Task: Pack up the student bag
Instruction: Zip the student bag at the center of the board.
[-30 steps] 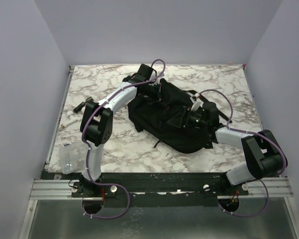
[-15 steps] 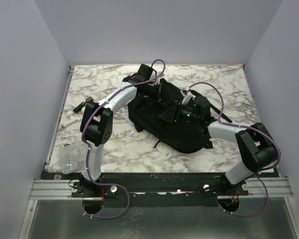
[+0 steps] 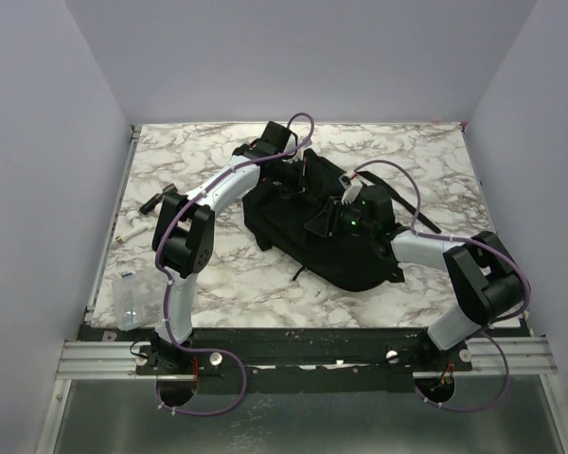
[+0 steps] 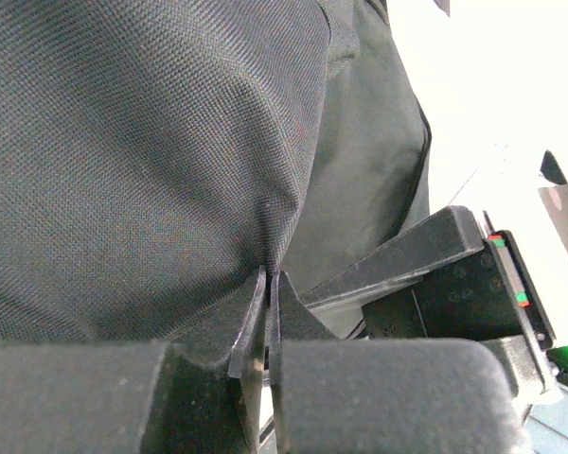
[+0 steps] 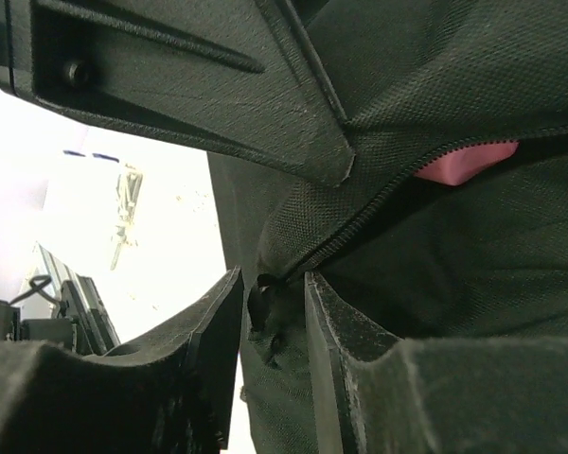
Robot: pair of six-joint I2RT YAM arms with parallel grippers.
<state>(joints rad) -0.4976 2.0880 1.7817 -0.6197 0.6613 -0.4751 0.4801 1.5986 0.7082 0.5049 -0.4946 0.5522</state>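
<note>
Left gripper (image 4: 268,282): jaws pressed together, pinching a fold of the black fabric and lifting it into a small peak. Right gripper (image 5: 275,305): jaws apart with a narrow gap, straddling what looked like the zip pull (image 5: 263,288). No clamp was visible; the pull sat between the fingers without clearly touching either.

Step in hand, as I judged it: working the zip. The left arm tensioned the fabric near the middle of the bag and the right lined up on the pull. Opening or closing couldn't be told from this alone.

Next move called for the right jaws to pinch squarely on the pull, then draw along the zip (image 5: 360,222) line while the left kept the cloth taut. The pull was small and dark on dark, so a miss or a grab of loose fabric was the likely failure.

The student bag (image 3: 350,260) lay flat mid-table, slightly right of centre, under both grippers.

- Bag contents: the zip was partly open and a pink item (image 5: 459,163) showed through the gap, kind unclear. Nothing else inside was visible.
- Clear plastic box (image 3: 133,298): near-left edge of the marble table (image 3: 227,274), well apart from the bag, contents too small to tell.
- Small dark item (image 3: 151,200) and white item (image 3: 128,230): loose on the left side, not packed.
</note>
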